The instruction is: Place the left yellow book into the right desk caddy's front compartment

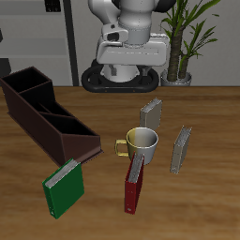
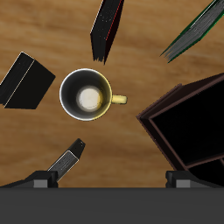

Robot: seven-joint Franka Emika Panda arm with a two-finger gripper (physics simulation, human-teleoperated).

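1. Left yellow book (image 1: 181,150): grey-tan, upright on the table, outside the span of the fingers (image 2: 39,181), untouched
2. Gripper (image 2: 112,182): fingers spread wide, holding nothing, high above the mug (image 2: 87,98)
3. Right desk caddy (image 1: 47,117): dark maroon, beyond the opposite finger from the book
4. Second grey book (image 1: 151,114): close by one fingertip in the wrist view

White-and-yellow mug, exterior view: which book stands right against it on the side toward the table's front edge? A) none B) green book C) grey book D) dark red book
D: the dark red book stands upright just in front of the white mug with yellow handle, its top edge overlapping the mug's base in that view; the green book stands apart, near the dark maroon caddy.
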